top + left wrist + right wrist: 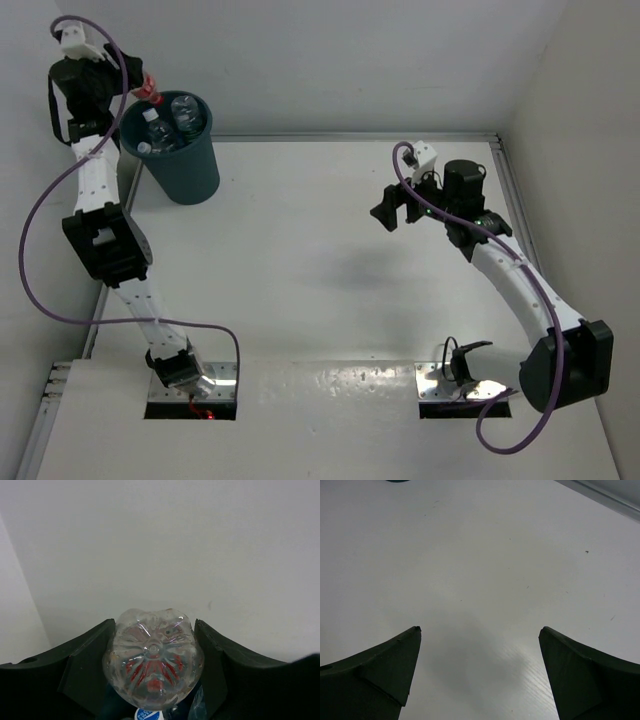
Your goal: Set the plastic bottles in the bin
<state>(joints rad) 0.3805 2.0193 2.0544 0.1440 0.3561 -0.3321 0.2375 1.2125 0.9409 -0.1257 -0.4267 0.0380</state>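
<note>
Clear bottle (152, 660), base toward cam, pinched in L gripper (155, 627), long axis along fingers (85, 662), cap end at bin (190, 175) rim; other bottles (175, 120) inside. R gripper (400, 212) wide open, empty, well apart.

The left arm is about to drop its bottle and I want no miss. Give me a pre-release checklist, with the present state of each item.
1. Grip: left fingers clamped on the clear plastic bottle, red showing through its base: ok.
2. Position: that bottle fully over the dark teal round plastic bin: cannot tell. From above, its red part sits at the rim's left edge.
3. Room in the bin: cannot tell. Other clear bottles already lie inside, near the rim.
4. Other arm: right fingers open, holding nothing, well apart from the bin: ok.
</note>
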